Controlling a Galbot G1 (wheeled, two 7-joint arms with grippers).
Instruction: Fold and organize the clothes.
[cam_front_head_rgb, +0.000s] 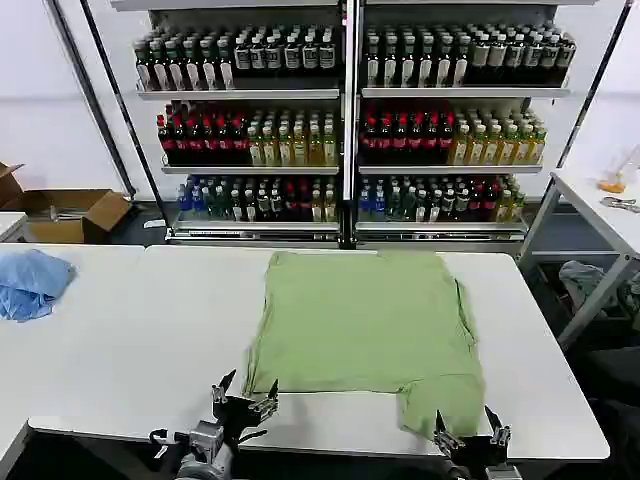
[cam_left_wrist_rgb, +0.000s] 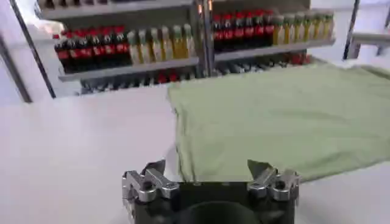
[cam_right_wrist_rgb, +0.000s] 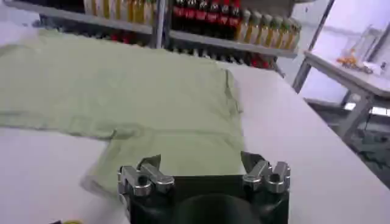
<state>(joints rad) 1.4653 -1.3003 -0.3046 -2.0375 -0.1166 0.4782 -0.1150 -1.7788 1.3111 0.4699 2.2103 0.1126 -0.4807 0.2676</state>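
A light green soft-fabric shirt (cam_front_head_rgb: 362, 325) is seen spread flat on the white table (cam_front_head_rgb: 130, 340), while the left gripper (cam_front_head_rgb: 243, 398) and right gripper (cam_front_head_rgb: 470, 430) are held released at its near edge.

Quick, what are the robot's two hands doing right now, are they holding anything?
Left hand: open, holding nothing, at the table's near edge beside the shirt.
Right hand: open, holding nothing, just off the shirt's near sleeve.
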